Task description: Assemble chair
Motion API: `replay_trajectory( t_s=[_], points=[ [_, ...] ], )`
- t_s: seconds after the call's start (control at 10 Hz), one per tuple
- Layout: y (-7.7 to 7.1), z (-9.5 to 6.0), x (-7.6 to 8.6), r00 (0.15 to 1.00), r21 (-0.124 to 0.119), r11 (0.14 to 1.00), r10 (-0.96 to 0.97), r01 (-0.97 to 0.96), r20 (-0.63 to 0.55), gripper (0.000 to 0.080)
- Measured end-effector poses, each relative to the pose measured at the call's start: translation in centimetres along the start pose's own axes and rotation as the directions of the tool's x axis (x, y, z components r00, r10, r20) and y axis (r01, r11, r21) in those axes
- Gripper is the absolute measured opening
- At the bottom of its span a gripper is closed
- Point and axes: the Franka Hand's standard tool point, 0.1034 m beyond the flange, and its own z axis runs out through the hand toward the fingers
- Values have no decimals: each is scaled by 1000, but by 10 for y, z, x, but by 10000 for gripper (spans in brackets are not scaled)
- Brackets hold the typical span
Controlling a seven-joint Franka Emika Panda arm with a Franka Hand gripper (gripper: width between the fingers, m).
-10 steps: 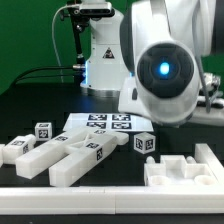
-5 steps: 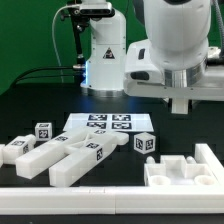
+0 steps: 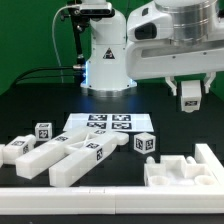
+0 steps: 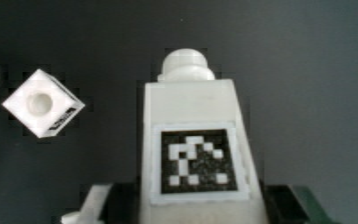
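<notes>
**White bar held in the air, to the right of the marker board**

The black bench (image 3: pixel 30 100) is the largest surface. Most of it behind the marker board (image 3: pixel 100 123) is bare.

The arm (image 3: pixel 175 40) fills the upper part of the exterior view, above and behind the marker board, toward the exterior view's right.

In front of the marker board, a long white rail (image 3: pixel 70 190) runs along the near edge of the bench.

A notched white block (image 3: pixel 185 168) stands to the exterior view's right of the marker board, nearer to the camera and just behind the rail.

A cluster of white chair parts (image 3: pixel 60 155) lies to the exterior view's left of the marker board. They are bars lying side by side, and their ends come close to its near left corner.

The left cube (image 3: pixel 43 130) sits just beside the marker board's left edge. The right cube (image 3: pixel 145 143) sits just beside its near right corner.

The fingers (image 3: pixel 177 88) are closed narrowly on a white bar (image 4: pixel 194 130), one finger on each long side. This bar hangs above the bench, to the exterior view's right of the marker board and well apart from all the other parts.

In the wrist view the bar has a rounded peg at its free end and a tag on its face. Dark bench shows along both of its long edges. A small square piece with a round hollow (image 4: pixel 43 100) lies to one side of the bar and does not touch it.
</notes>
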Motion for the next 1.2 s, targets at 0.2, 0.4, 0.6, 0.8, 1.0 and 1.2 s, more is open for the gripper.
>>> replay_trajectory(
  t_s=[0.2,0.4,0.6,0.8,1.0,1.2],
  points=[
    [-1,0,8,991,8,1000,-7,8,-134,284],
    [12,-21,41,952,-30,994,-108,103,-286,284],
    [4,-51,68,893,-58,986,-164,154,-419,284],
    [7,-44,65,820,-64,986,-166,157,-547,284],
    [7,-43,80,748,-76,983,-175,165,-640,284],
    [-10,-36,95,746,-95,975,-214,199,-631,284]
  ],
)
